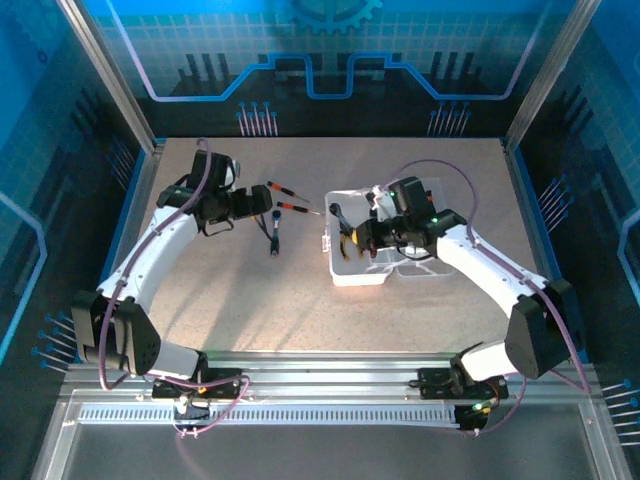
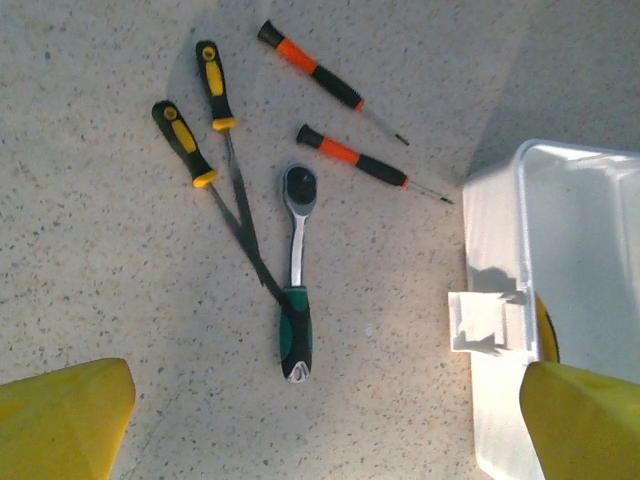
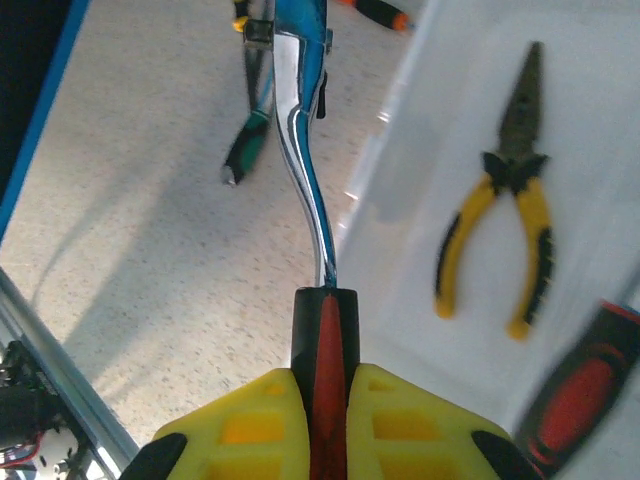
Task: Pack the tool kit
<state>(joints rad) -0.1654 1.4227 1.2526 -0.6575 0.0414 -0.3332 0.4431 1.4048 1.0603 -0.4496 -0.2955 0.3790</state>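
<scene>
Between the yellow fingers [image 3: 245,425] of the right hand [image 3: 325,400] sits the red-and-black handle of a chrome tool [image 3: 300,170], and the hand is clamped shut on it. The tool's bright curved shank runs forward from the handle, past the left wall of the clear case [image 3: 600,130] and out over the desk [image 3: 150,250]. Its head, near the top edge, is too blurred to name. Just right of this hand, inside the case, yellow-handled pliers [image 3: 505,235] lie flat on the floor with the nose pointing away. A second red-and-black handle [image 3: 585,390] shows at the lower right, out of focus. From overhead, the right hand [image 1: 352,240] hovers over the left half of the case [image 1: 350,272], which stands right of the desk's centre.

The left hand [image 2: 320,430] is spread wide and holds nothing, its yellow fingertips [image 2: 60,425] at the two lower corners of its wrist view. Below it on the desk [image 2: 100,280] lies a ratchet [image 2: 296,290] with a green-and-black handle. A pair of yellow-and-black-handled files [image 2: 183,143] lies to the ratchet's left, their blades converging at its handle. Beyond the ratchet, two orange-and-black screwdrivers [image 2: 350,158] lie side by side, tips pointing toward the case. The nearer one's tip comes close to the case's white wall [image 2: 495,220].
</scene>
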